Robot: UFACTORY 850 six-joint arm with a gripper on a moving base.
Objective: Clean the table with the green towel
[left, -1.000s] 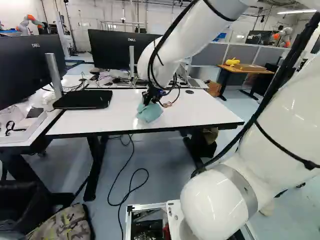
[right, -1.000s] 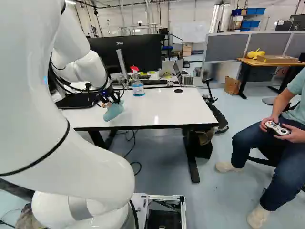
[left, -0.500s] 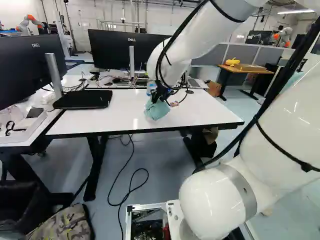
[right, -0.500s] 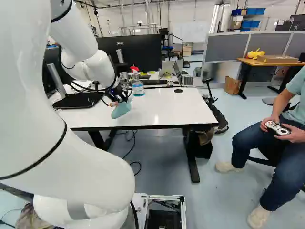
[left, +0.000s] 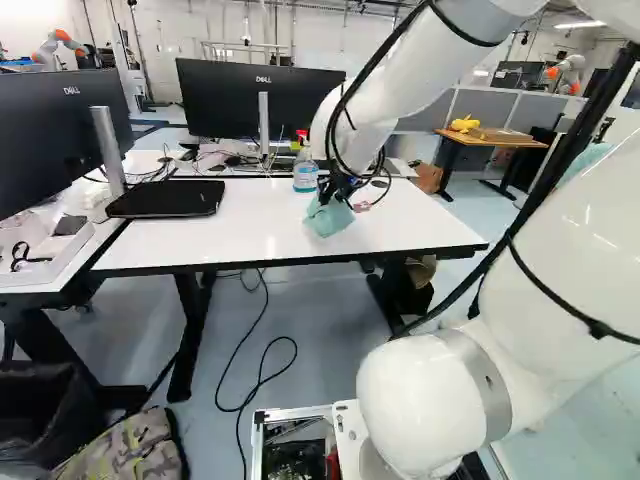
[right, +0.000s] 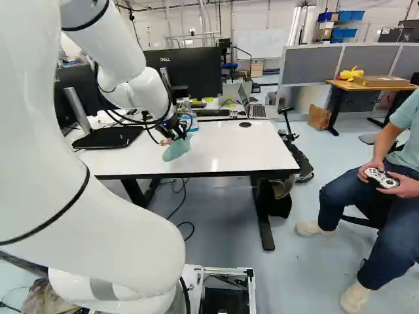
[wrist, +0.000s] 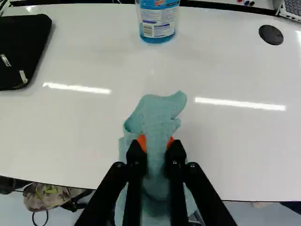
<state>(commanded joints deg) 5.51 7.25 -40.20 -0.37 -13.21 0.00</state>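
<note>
Shifting rightward over the white table (left: 240, 225), the arm (left: 410, 85) has carried the towel (wrist: 157, 117) with it through the last second. Left base view: towel now right of centre, short of the table's near edge; the spray bottle (left: 306, 172), hidden behind the arm at first, now shows plainly. Right base view: towel left of centre, bottle now mostly covered by the gripper (wrist: 155, 143). Base has not moved; bottle and black monitor stand (left: 165, 199) unshifted on the tabletop.

Reads as a sideways wiping stroke, job under way. Whether the cloth truly presses on the surface: cannot tell. No stain or spill made out, so progress is hard to judge.

Tool: both fingers closed in on the bunched cloth, orange pads (wrist: 141, 141) against it from two sides. One fold juts ahead of the fingertips toward the bottle, well apart from it; the rest spreads beneath and beside the fingers. Likely next: carry on across, cloth low, keeping clear of the bottle. Risk: cloth bunching, leaving streaks.
</note>
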